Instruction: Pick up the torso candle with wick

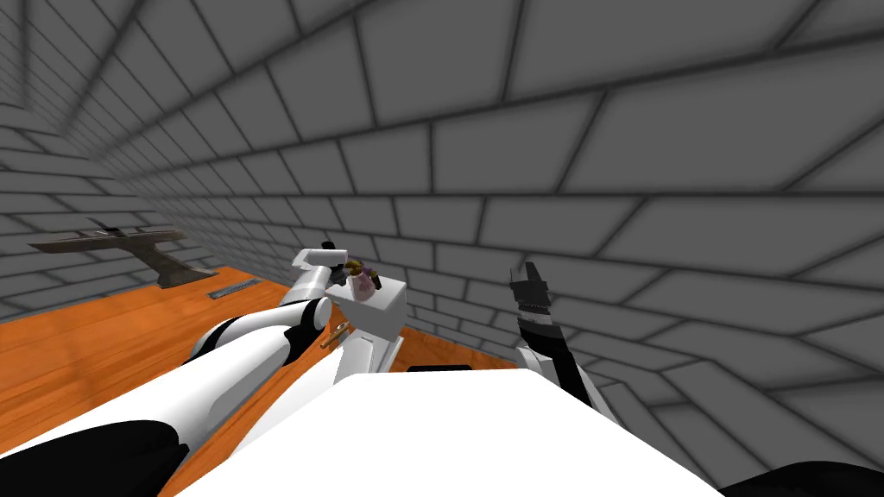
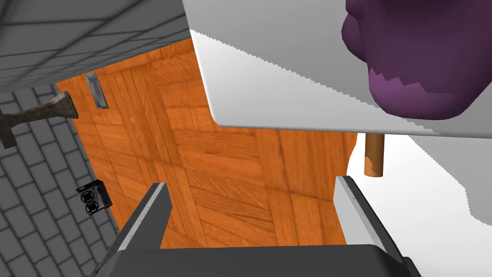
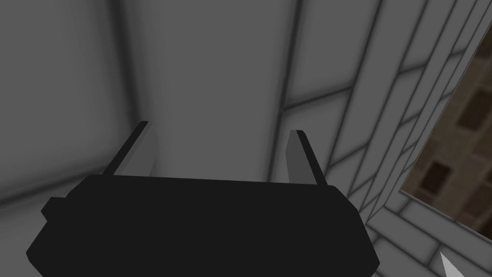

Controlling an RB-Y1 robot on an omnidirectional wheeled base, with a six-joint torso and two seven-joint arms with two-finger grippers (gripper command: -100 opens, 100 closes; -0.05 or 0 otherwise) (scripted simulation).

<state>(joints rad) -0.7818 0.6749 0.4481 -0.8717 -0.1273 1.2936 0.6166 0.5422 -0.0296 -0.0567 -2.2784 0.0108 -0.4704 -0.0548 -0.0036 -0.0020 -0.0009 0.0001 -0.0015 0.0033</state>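
Observation:
The torso candle [image 1: 367, 281] is a purple, rounded figure standing on top of a white box-shaped fixture [image 1: 386, 312] by the brick wall. In the left wrist view the candle [image 2: 413, 57] looms close, on the white top [image 2: 288, 81], ahead of my left gripper [image 2: 251, 182] and off to one side of it. The left fingers stand open with only the wooden floor between them. In the head view the left gripper [image 1: 340, 264] hovers right beside the candle. My right gripper [image 1: 528, 276] is raised apart, open and empty [image 3: 220, 128].
A short brown rod [image 2: 374, 156] sticks out under the white fixture. Orange wooden floor [image 1: 104, 336] lies to the left, with a floor vent [image 1: 233, 289]. A grey pedestal table [image 1: 129, 246] and a small dark device [image 2: 93, 196] stand by the brick wall.

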